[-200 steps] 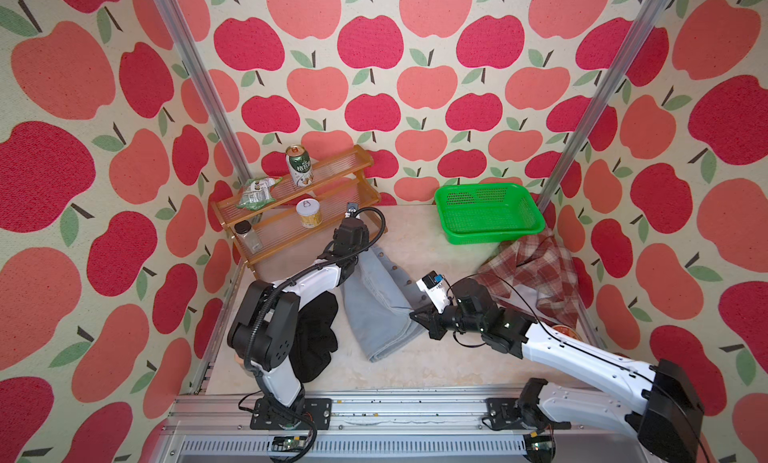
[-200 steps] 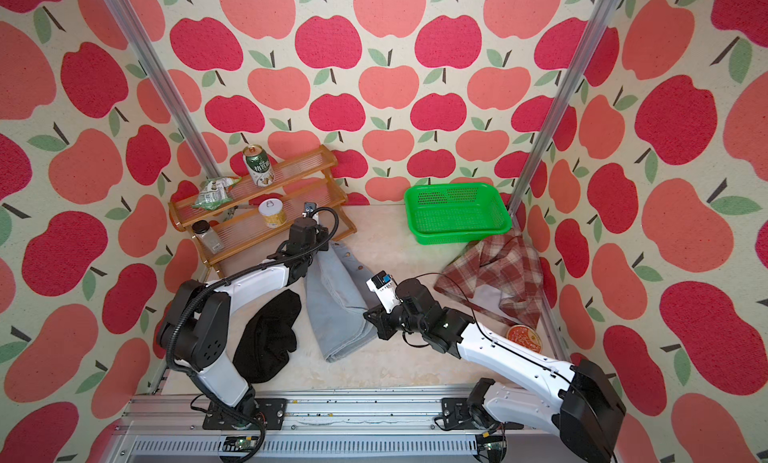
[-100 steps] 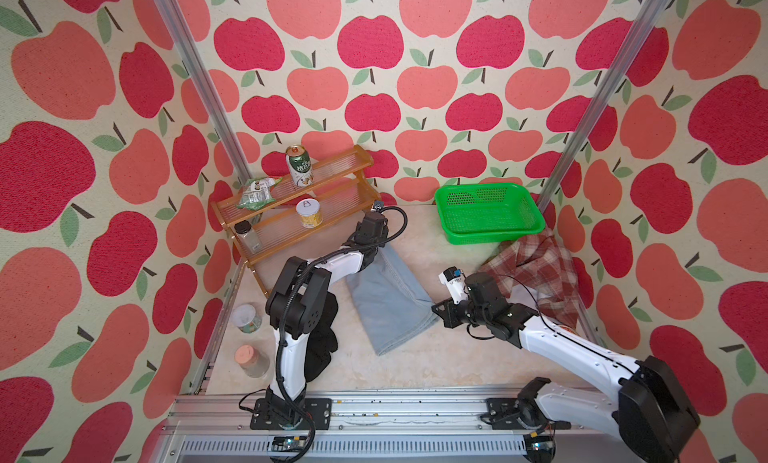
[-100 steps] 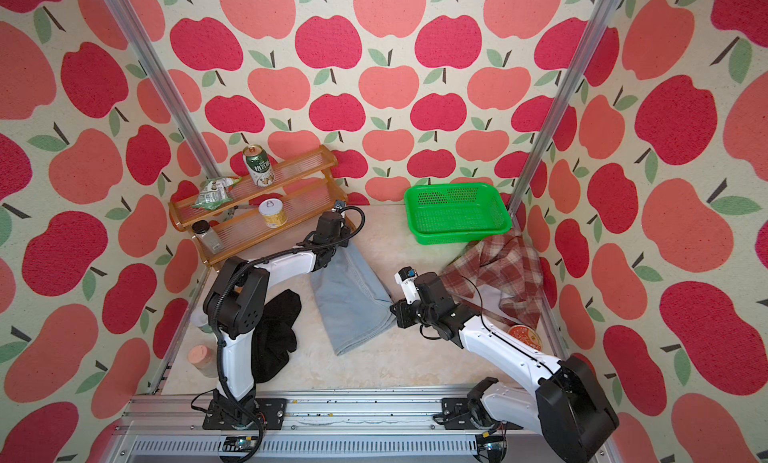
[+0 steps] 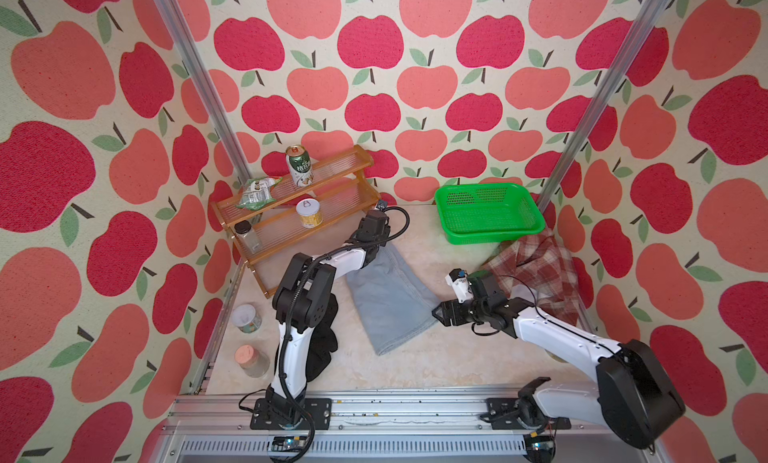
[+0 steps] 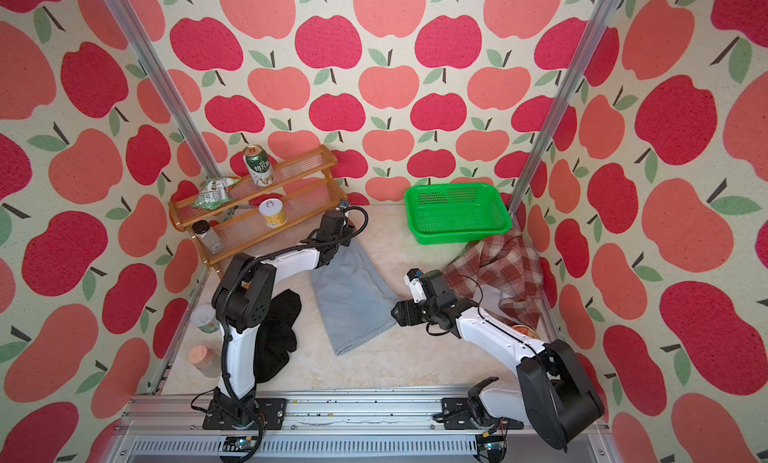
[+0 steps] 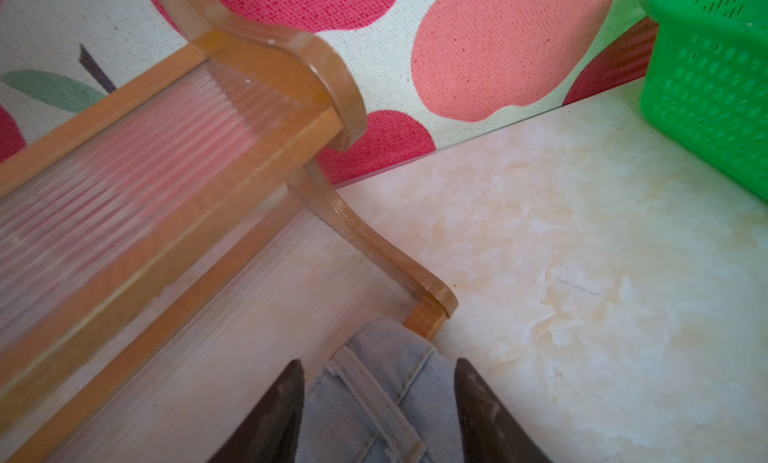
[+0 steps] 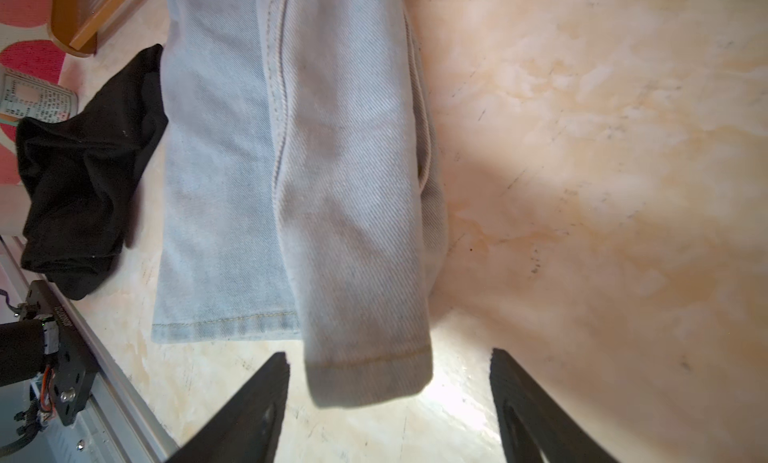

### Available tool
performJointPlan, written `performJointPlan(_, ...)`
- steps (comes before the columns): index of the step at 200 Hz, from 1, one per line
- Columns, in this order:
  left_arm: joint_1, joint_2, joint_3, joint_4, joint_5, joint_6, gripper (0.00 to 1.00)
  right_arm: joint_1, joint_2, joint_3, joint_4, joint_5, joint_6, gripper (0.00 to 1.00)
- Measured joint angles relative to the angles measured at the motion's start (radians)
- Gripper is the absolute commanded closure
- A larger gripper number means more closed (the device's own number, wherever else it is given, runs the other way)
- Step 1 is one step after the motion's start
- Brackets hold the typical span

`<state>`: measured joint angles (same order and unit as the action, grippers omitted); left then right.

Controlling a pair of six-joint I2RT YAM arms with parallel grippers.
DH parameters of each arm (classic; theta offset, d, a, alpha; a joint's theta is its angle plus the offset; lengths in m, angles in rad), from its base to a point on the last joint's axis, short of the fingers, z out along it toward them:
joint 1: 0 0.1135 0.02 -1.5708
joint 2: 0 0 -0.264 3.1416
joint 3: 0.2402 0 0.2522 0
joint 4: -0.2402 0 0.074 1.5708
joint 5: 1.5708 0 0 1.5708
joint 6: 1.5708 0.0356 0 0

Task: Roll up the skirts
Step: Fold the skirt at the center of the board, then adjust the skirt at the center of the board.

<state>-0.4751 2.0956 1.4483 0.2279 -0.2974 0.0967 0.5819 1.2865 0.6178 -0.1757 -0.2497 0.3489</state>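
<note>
Denim skirt (image 5: 390, 299) is lying flat, folded lengthwise, mid-table, with both grippers let go of it: left gripper (image 7: 378, 398) has its jaws apart either side of the waistband by the wooden rack (image 7: 332, 78), right gripper (image 8: 388, 398) sits spread wide at the hem corner, nothing pinched. Plaid skirt (image 5: 536, 270) is bunched just below the green basket (image 5: 490, 211), and the black skirt (image 6: 276, 332) is crumpled behind the left arm.
</note>
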Motion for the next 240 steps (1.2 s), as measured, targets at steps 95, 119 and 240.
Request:
performJointPlan(95, 0.011, -0.492, -0.38, 0.098, 0.166, 0.023, 0.38, -0.05, 0.181, -0.002, 0.174, -0.116, 0.036, 0.86)
performJointPlan(119, 0.016, -0.602, -0.427, 0.097, 0.257, 0.097, 0.38, -0.107, 0.191, -0.002, 0.182, -0.143, 0.044, 0.91)
performJointPlan(240, -0.695, -0.808, -0.7, -0.057, 0.217, 0.731, 0.38, -0.459, 0.312, 0.367, -0.085, -0.179, -0.051, 0.11)
